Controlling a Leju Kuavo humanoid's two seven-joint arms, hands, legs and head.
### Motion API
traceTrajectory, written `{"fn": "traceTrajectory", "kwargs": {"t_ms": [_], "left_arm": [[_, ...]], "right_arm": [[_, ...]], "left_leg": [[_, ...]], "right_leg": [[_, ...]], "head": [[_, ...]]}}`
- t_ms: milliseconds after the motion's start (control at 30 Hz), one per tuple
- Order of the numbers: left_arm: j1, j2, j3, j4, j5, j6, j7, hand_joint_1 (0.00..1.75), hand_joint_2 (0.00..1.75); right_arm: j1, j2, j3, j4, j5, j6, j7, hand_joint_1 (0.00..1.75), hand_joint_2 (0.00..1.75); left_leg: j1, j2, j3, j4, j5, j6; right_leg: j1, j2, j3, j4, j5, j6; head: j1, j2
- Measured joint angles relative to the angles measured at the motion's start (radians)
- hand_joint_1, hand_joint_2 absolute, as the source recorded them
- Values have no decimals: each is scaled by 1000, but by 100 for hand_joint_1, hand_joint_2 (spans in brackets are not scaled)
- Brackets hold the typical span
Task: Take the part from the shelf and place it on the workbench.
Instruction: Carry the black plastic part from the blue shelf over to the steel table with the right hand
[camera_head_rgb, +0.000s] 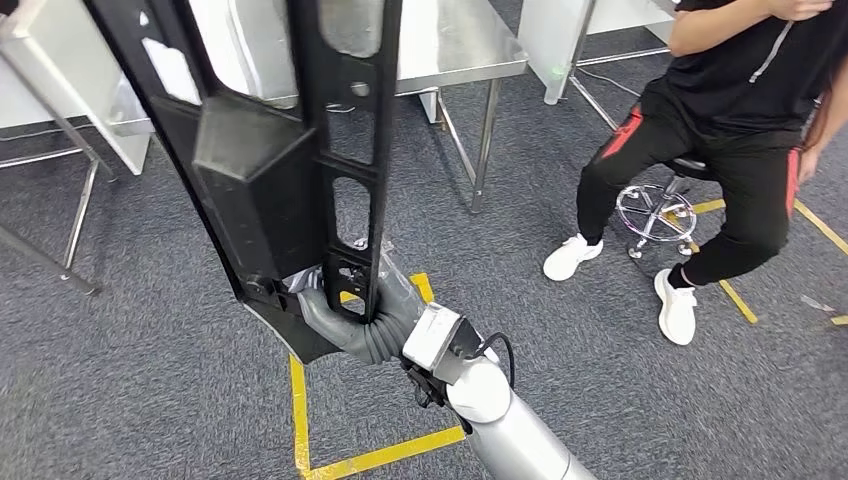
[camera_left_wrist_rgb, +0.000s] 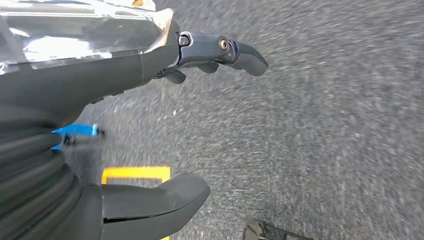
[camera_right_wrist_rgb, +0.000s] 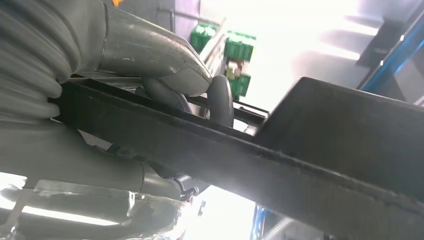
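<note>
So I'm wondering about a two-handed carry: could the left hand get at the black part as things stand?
Probably yes: the left hand hangs over carpet, holding nothing, while the right hand grips the black part at its lower end; the rest of it is free.

Showing silver cylindrical right arm (camera_head_rgb: 520, 430), white rounded joint shell, boxy silver wrist block with black cable looping beside it. Wearing grey ribbed cover on right hand (camera_head_rgb: 365, 320), thick grey thumb, darker fingers (camera_right_wrist_rgb: 220, 100). Bearing glossy silver plate on left hand (camera_left_wrist_rgb: 100, 75), dark fingers with small round screws, grey thumb.
</note>
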Motion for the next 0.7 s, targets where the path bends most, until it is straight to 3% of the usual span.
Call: {"fn": "traceTrajectory", "kwargs": {"t_ms": [100, 167, 233, 300, 367, 433, 467, 500, 533, 600, 633, 700], "left_arm": [[1, 0, 3, 0, 1, -1, -2, 0, 175], [-1, 0, 4, 0, 2, -3, -4, 0, 175], [-1, -1, 5, 0, 2, -9, -7, 0, 175], [-2, -2, 6, 0, 2, -13, -11, 0, 175], [-5, -3, 7, 0, 2, -18, -14, 0, 175], [-6, -3, 7, 0, 2, -24, -17, 0, 175], [-6, -3, 7, 0, 2, -27, -19, 0, 175], [-6, -3, 7, 0, 1, -29, -19, 0, 175], [-6, -3, 7, 0, 1, -31, -19, 0, 175], [-7, -4, 7, 0, 0, -31, -20, 0, 175], [-7, -4, 7, 0, 0, -31, -20, 0, 175], [-6, -2, 7, 0, 0, -31, -20, 0, 175]], "right_arm": [[0, 3, 0, 1, -1, 0, 0, 175, 175], [-2, 7, -3, 2, -2, 1, 0, 175, 175], [-4, 10, -5, 2, -2, 1, 0, 175, 175], [-7, 13, -6, 4, -2, 2, 0, 175, 175], [-9, 13, -8, 5, -2, 2, 0, 175, 175], [-10, 10, -9, 10, -3, 2, 0, 175, 175], [-10, 8, -9, 13, -3, 2, 0, 175, 175], [-10, 8, -10, 16, -3, 2, 0, 175, 175], [-10, 8, -10, 18, -3, 2, 0, 175, 175], [-12, 9, -12, 21, -3, 2, 0, 175, 175], [-13, 9, -12, 22, -3, 2, 1, 175, 175], [-14, 12, -13, 23, -3, 2, 1, 175, 175]], "left_leg": [[0, 19, 108, -174, 71, 5], [-5, 28, 149, -245, 84, 14], [-11, 23, 149, -253, 83, 26], [-9, 18, 151, -258, 87, 39], [-4, 13, 153, -262, 91, 49], [-4, 4, 151, -262, 92, 53], [-4, -1, 151, -262, 92, 53], [-3, -6, 152, -262, 92, 53], [-2, -11, 153, -261, 92, 52], [-2, -20, 155, -260, 91, 46], [-4, -23, 154, -258, 90, 41], [-8, -27, 150, -256, 89, 38]], "right_leg": [[5, -14, 0, 2, -2, 4], [13, -18, -1, 4, -4, 13], [15, -22, -1, 1, -4, 23], [10, -9, -11, 20, -16, 32], [6, 18, -56, 112, -60, 31], [4, 30, -121, 245, -109, 29], [3, 32, -141, 282, -116, 33], [2, 33, -143, 283, -109, 40], [0, 33, -126, 243, -87, 50], [-4, 35, -60, 103, -31, 65], [-5, 37, -34, 48, -11, 65], [-6, 40, -16, 7, 3, 56]], "head": [[0, 0], [2, 0], [4, 0], [4, 0], [5, 0], [6, 0], [6, 0], [6, 0], [6, 0], [6, 0], [6, 0], [5, 0]]}}
